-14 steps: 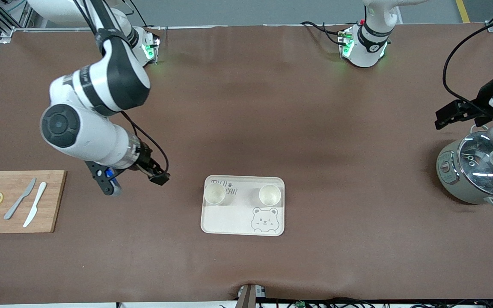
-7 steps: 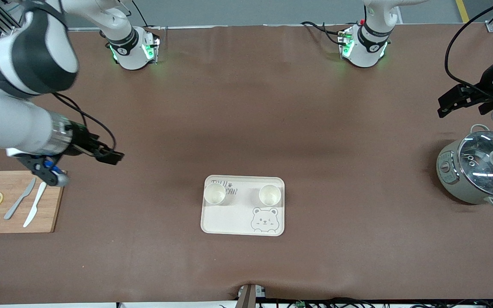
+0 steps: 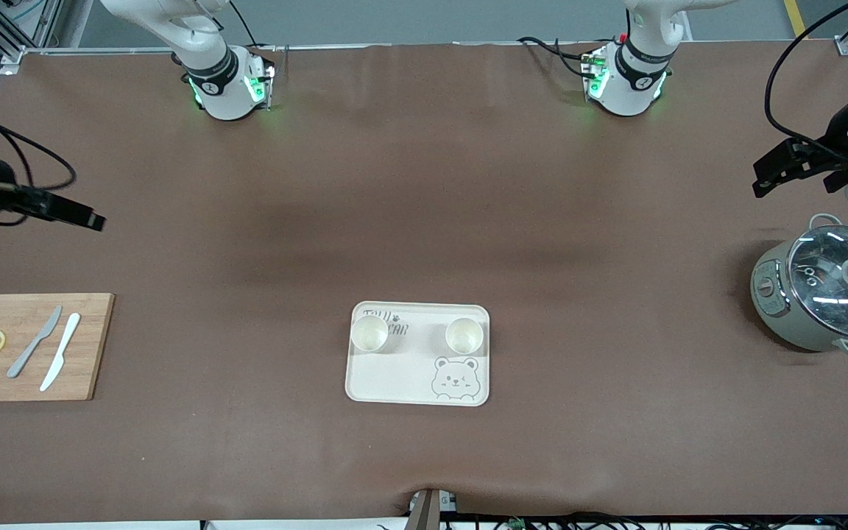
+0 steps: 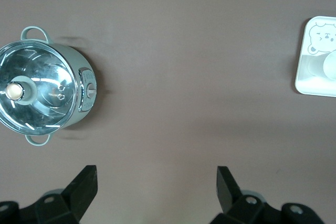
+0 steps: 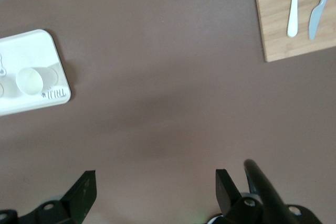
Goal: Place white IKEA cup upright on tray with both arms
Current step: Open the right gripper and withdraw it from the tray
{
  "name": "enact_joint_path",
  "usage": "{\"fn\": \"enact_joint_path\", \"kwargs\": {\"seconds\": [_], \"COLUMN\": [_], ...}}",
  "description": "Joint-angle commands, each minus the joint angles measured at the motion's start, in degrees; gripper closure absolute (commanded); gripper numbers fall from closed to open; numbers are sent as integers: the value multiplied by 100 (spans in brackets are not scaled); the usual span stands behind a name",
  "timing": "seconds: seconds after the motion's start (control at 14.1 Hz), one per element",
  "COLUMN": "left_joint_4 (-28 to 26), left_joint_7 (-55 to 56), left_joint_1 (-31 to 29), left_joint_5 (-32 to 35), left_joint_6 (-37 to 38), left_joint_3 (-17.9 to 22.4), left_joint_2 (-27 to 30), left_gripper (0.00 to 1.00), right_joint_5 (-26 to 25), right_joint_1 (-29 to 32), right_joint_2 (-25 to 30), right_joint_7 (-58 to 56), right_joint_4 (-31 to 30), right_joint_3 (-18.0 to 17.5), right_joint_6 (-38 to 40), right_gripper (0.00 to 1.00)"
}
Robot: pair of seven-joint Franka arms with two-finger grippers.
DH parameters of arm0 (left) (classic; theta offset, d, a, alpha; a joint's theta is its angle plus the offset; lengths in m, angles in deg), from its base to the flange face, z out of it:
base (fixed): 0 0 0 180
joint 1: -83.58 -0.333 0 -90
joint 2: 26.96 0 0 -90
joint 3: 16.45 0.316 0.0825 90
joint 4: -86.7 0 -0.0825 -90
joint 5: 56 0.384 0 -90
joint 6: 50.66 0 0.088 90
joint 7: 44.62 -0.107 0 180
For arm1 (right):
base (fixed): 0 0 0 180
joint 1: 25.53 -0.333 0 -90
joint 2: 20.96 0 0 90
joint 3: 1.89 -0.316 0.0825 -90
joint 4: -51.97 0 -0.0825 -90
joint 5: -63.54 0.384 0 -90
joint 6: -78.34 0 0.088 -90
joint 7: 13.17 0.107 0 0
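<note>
**Two white cups upright on the bear tray, both grippers spread and empty**

White cups, one point(image 3: 369, 333) toward the right arm's end and one point(image 3: 464, 335) toward the left arm's, stand upright on the flat cream rectangular tray point(image 3: 394, 383) with a grey bear drawing. A bamboo cutting board point(image 3: 93, 346) lies at the right arm's end of the brown table, a glass-lidded grey-green pot point(image 3: 821, 294) at the left arm's end.

Left wrist view: the left gripper point(image 4: 156, 182) hangs wide open, empty, over bare table near the pot.

Right wrist view: the right gripper point(image 5: 155, 184) is wide open, empty, over bare table between tray and board.
</note>
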Motion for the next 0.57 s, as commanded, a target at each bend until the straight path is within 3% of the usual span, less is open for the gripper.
{"fn": "enact_joint_path", "kwargs": {"seconds": [0.0,0.14,0.28,0.5], "left_joint_4": [-111,-181,-321,-374], "left_joint_7": [-97,-80,-79,-71], "left_joint_1": [-24,238,774,846], "left_joint_5": [-32,-58,-85,-102], "left_joint_6": [95,122,113,122], "left_joint_3": [-36,77,725,755], "left_joint_2": [228,315,394,500], "left_gripper": [0,0,0,0], "right_joint_5": [-108,-160,-362,-660], "right_joint_1": [316,325,281,141], "right_joint_2": [494,609,758,952], "right_joint_7": [-869,-1100,-1092,-1092], "right_joint_4": [-421,-465,-806,-1344], "right_joint_3": [-173,-173,-182,-173], "right_joint_6": [-46,24,-37,-546], "right_gripper": [0,0,0,0]}}
